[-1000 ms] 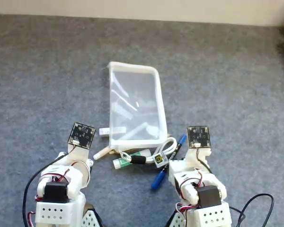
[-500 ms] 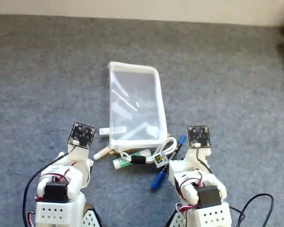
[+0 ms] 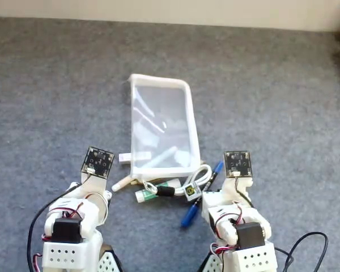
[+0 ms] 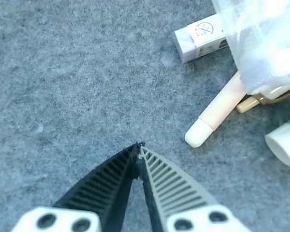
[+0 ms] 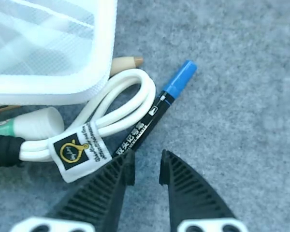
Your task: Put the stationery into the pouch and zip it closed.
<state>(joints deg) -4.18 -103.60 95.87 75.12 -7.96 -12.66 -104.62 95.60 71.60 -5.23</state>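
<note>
Closest in, the right gripper hangs low over the grey carpet, its jaws parted by only a narrow slit and holding nothing. Directly ahead of them lies the blue marker. Its dark barrel begins just beside the jaw tips and its long axis slants away, ending in the blue cap. In the high view it runs diagonally up from beside the right arm's base, so the right arm is plainly the nearer one. The slit looks too narrow to take the barrel, so I judge the jaws must widen first.

Against the marker's barrel rests a coiled white cable with a label tab, and beside that a white, green-banded tube.

The left gripper has its jaws closed tip to tip, empty. A cream stick lies ahead of it, apart from it, and a small white box lies farther out.

Beyond the loose stationery the mesh pouch lies flat, its long axis running away from the arms. Pale shapes show through its mesh.
</note>
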